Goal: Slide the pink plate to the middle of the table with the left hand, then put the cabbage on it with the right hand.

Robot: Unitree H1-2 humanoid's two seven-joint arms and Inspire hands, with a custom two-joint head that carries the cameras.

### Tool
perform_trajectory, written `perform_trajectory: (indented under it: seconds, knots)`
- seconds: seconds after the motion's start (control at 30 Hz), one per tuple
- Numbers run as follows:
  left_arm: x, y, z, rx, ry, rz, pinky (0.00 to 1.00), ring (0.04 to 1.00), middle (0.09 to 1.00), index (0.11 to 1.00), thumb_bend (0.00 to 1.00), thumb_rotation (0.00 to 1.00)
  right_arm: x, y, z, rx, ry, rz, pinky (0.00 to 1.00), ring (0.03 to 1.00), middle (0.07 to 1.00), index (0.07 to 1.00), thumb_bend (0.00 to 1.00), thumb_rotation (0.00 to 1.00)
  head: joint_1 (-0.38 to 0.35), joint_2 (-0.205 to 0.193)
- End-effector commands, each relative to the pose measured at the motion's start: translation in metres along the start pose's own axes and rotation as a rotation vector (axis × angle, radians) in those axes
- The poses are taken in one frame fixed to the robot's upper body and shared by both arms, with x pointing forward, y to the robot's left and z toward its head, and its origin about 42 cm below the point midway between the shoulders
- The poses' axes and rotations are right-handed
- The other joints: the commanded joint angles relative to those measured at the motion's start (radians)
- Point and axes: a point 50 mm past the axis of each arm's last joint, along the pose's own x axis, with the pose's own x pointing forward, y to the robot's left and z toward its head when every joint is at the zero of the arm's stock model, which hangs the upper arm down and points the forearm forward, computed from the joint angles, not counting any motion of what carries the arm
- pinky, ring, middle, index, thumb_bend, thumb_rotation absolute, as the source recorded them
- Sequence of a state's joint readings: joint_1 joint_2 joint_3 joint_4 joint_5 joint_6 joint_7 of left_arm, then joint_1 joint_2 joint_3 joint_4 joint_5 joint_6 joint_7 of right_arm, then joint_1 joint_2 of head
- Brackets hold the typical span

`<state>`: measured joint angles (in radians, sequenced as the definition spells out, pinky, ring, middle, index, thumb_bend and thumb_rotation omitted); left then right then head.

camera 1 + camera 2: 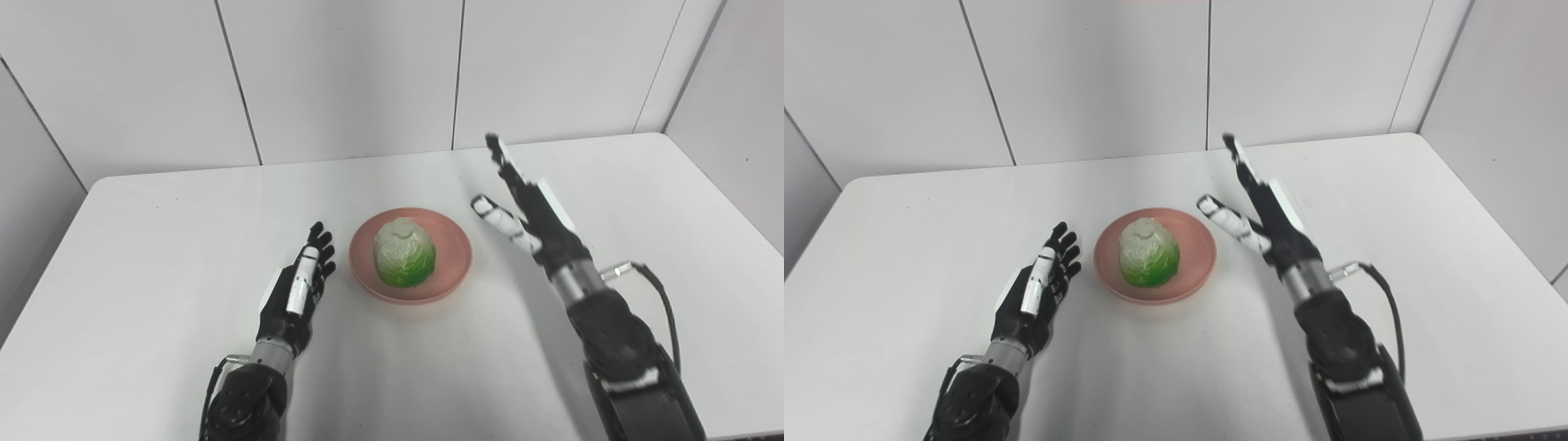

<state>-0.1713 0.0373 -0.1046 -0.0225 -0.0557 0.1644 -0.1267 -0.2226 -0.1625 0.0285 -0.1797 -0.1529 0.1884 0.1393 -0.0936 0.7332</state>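
Both steps look done: cabbage sits on plate

Mid-table, the cabbage [404, 252] rests upright on the pink plate [456, 248]. Left hand [297, 289] lies released just left of it; right hand [528, 205] hovers spread and empty, right. Judged next: withdraw both arms

1. Plate [450, 257] with cabbage [404, 253] sits mid-table [153, 233]: the only obstacle.
2. Left hand [297, 288] just left of plate, right hand [530, 208] right; narrow gaps.
3. Far side, both outer flanks open.
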Motion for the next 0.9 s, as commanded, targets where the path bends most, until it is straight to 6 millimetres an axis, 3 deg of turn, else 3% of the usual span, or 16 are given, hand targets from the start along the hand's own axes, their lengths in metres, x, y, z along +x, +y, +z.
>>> perform_trajectory:
  seconds: [0.0, 0.03, 0.2, 0.4, 0.53, 0.87]
  knots:
    - [-0.005, 0.003, 0.017, 0.073, -0.096, 0.012, 1.0, 1.0, 1.0, 1.0, 0.46, 1.0, -0.003, 0.004, 0.004, 0.094, -0.036, -0.041, 1.0, 1.0, 1.0, 1.0, 1.0, 1.0, 0.0, 0.001]
    - [-0.012, 0.003, 0.015, 0.076, -0.091, 0.018, 1.0, 1.0, 1.0, 1.0, 0.46, 1.0, -0.011, 0.007, -0.004, 0.127, -0.026, -0.052, 1.0, 1.0, 1.0, 1.0, 1.0, 1.0, 0.003, -0.006]
    - [-0.043, 0.004, 0.005, 0.085, -0.091, 0.076, 1.0, 1.0, 1.0, 1.0, 0.46, 1.0, -0.039, 0.019, -0.028, 0.193, 0.016, -0.085, 1.0, 1.0, 1.0, 1.0, 0.81, 1.0, 0.007, -0.007]
    - [-0.062, 0.002, -0.012, 0.069, -0.072, 0.135, 1.0, 1.0, 1.0, 1.0, 0.46, 1.0, -0.049, 0.025, -0.035, 0.2, 0.062, -0.091, 1.0, 1.0, 1.0, 1.0, 0.74, 1.0, 0.019, -0.007]
    - [-0.064, 0.002, -0.016, 0.057, -0.043, 0.107, 1.0, 1.0, 1.0, 1.0, 0.44, 1.0, -0.047, 0.029, -0.04, 0.22, 0.066, -0.083, 1.0, 1.0, 1.0, 1.0, 0.6, 1.0, 0.031, -0.007]
    - [-0.058, 0.008, -0.022, 0.046, -0.047, 0.136, 1.0, 1.0, 1.0, 0.996, 0.4, 1.0, -0.041, 0.03, -0.043, 0.215, 0.07, -0.068, 1.0, 1.0, 1.0, 1.0, 0.48, 1.0, 0.03, -0.006]
